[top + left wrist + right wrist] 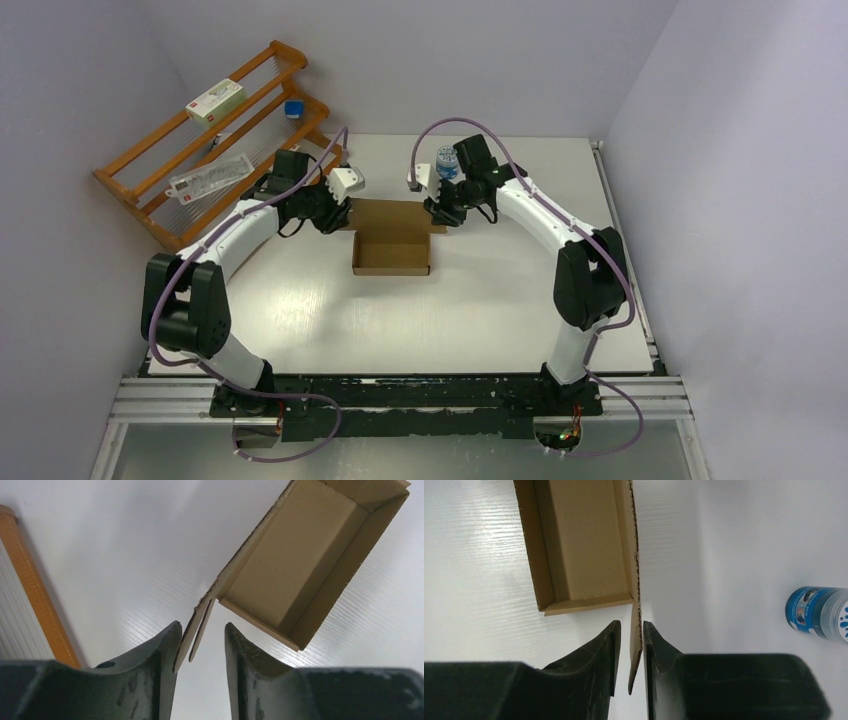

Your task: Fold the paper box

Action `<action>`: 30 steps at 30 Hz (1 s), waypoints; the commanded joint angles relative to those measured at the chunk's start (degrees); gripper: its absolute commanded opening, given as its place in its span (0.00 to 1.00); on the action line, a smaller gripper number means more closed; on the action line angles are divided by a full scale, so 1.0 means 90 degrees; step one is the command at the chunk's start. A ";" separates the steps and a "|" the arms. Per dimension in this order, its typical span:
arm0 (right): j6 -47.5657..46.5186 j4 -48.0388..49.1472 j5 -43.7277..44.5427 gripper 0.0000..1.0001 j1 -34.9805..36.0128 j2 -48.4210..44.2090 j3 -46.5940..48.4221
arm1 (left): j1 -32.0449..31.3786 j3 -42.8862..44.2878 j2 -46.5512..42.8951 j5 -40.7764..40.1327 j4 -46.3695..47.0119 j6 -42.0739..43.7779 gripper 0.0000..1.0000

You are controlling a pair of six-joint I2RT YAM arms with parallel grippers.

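One paper box [391, 250], left hand [201, 626] and right hand [631, 623] astride its two flaps.

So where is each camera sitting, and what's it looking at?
Top: high behind, looking down at the table, paper box, left arm, right arm.
Left wrist: on left arm, facing the box; left claw straddles a flap.
Right wrist: on right arm, facing box and blue bottle; right claw straddles another flap.
Shared: all three show the box.
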 commanded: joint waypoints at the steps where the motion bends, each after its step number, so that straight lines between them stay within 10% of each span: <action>1: 0.0111 -0.0001 0.0084 0.25 0.0041 0.0073 0.0066 | -0.0007 0.0195 0.0085 0.0369 -0.0040 0.0139 0.37; 17: 0.1360 0.0906 0.0660 0.00 0.0389 -0.0001 -0.0361 | -0.0260 -0.0014 -0.0255 -0.0266 0.0210 -0.1238 0.10; 30: 0.2595 0.1722 0.1476 0.10 0.0446 -0.0161 -0.0589 | -0.0348 -0.0306 -0.0688 -0.1056 0.0345 -0.2222 0.13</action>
